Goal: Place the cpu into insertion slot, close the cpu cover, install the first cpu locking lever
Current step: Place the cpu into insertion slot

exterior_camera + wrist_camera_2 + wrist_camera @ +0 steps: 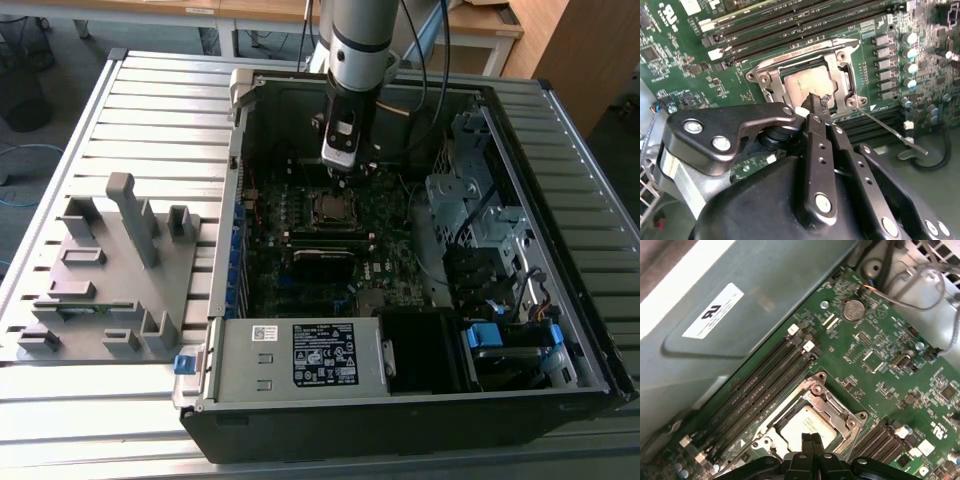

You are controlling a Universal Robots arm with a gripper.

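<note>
At twelve o'clock from the cpu (330, 208) in the exterior view, my gripper (338, 168) hangs, jaws clenched together; cpu cover (835, 412) lies down.

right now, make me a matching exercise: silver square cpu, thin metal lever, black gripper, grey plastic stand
1 silver square cpu
2 thin metal lever
3 black gripper
4 grey plastic stand

a on the slatted table, beside the computer case
b shut, hovering over the cpu
c seated inside the silvery cover frame
d jutting out beside that frame

Pairs: 1c, 2d, 3b, 4a
</note>
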